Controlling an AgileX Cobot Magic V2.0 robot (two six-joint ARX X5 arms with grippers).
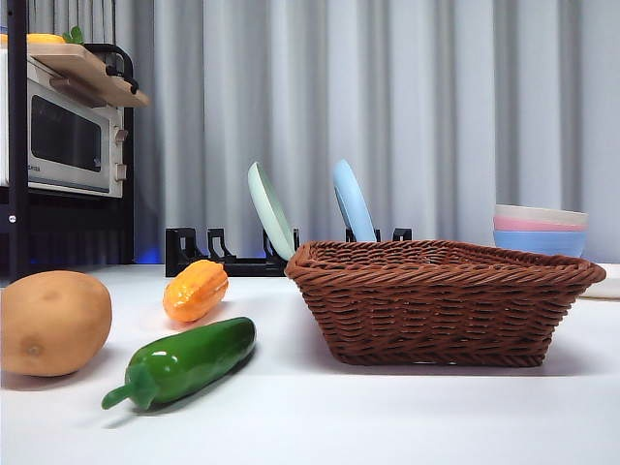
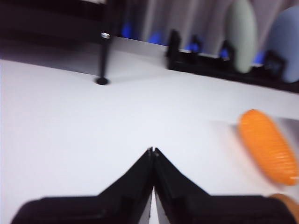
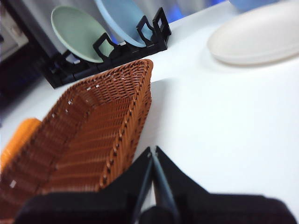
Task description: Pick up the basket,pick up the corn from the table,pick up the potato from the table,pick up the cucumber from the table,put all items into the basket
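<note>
Just beside right fingers, basket

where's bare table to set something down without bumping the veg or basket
Bare table runs along the near edge, in front of the cucumber and basket. A narrower strip lies between those two. It is crowded where potato, corn and cucumber cluster.

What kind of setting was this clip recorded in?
Probably a mock kitchen set up for tests: a microwave on a shelf, plates in a dish rack, stacked bowls, all before a plain grey curtain.
</note>
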